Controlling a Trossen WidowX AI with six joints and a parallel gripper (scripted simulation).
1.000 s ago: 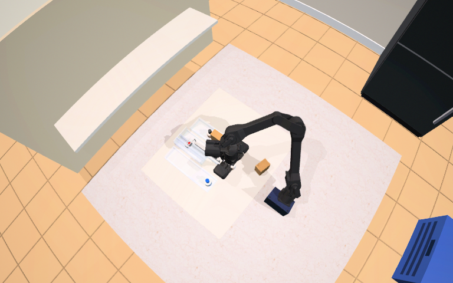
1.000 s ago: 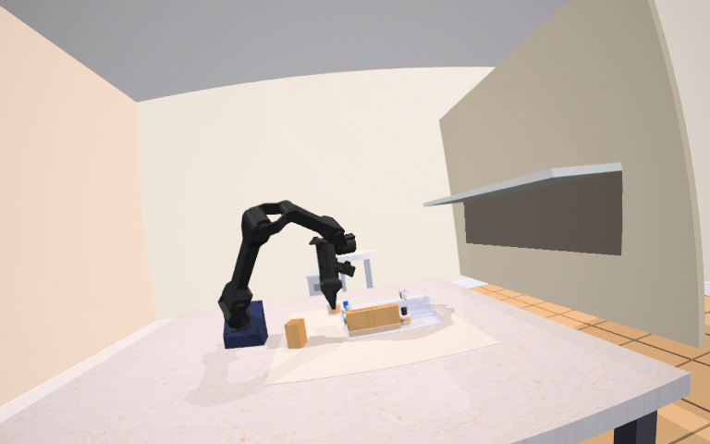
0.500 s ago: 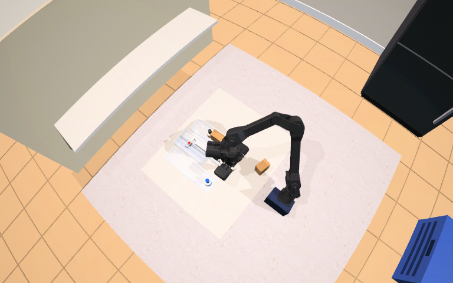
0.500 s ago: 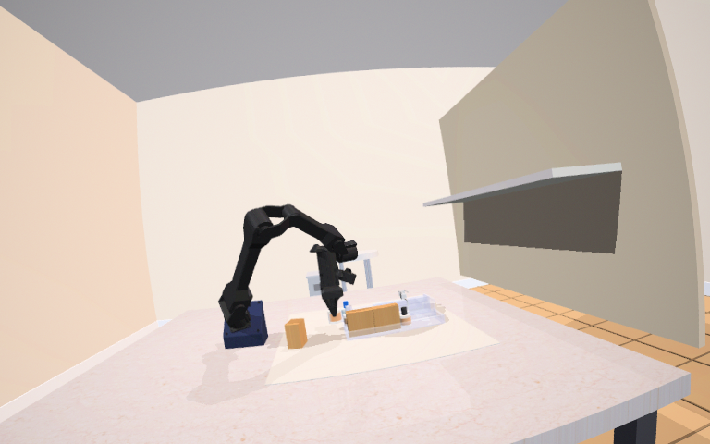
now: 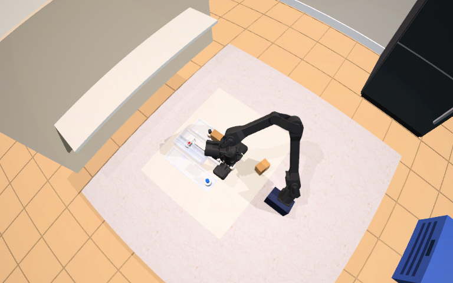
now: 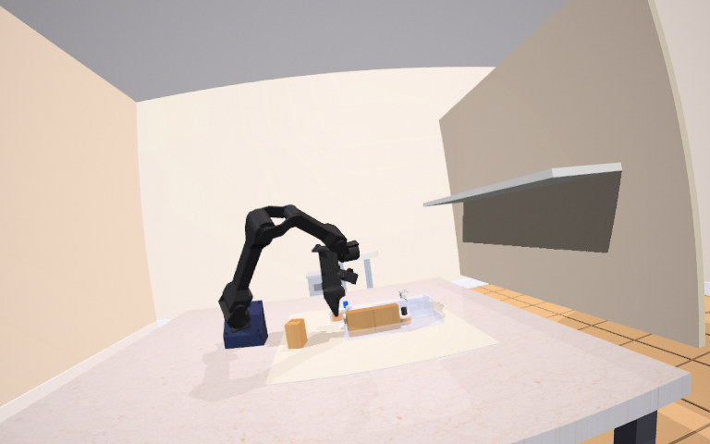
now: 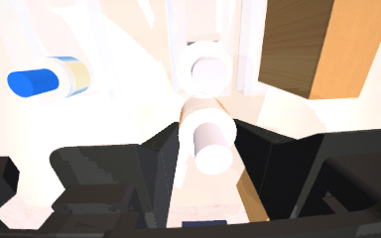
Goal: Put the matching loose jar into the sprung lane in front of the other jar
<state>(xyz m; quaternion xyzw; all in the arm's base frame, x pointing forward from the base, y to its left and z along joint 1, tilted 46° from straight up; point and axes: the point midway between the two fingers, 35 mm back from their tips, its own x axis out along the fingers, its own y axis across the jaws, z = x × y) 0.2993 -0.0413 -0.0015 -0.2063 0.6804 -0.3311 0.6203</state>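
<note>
My gripper (image 6: 336, 314) (image 7: 204, 125) is shut on a white-capped jar (image 7: 213, 158) with an orange-edged label. The jar looks upright, just in front of the middle clear lane. Its height above the lane floor and front stop cannot be told. A matching pale-capped jar (image 7: 207, 73) stands in the lane directly beyond it; the two overlap in the wrist view, so any contact is unclear. The sprung lane's red-marked part (image 5: 189, 142) shows farther back in the top view. The pusher plate is not clearly visible, and the arm hides the lane front there.
A blue-capped jar (image 5: 207, 181) (image 7: 33, 83) stands at the front of the neighbouring lane. Wooden blocks (image 5: 216, 135) (image 6: 373, 317) (image 7: 298, 45) line the other side, with a black-capped jar (image 5: 209, 131) (image 6: 404, 312) behind them. A separate wooden block (image 5: 262, 166) (image 6: 296, 333) stands nearer the arm base.
</note>
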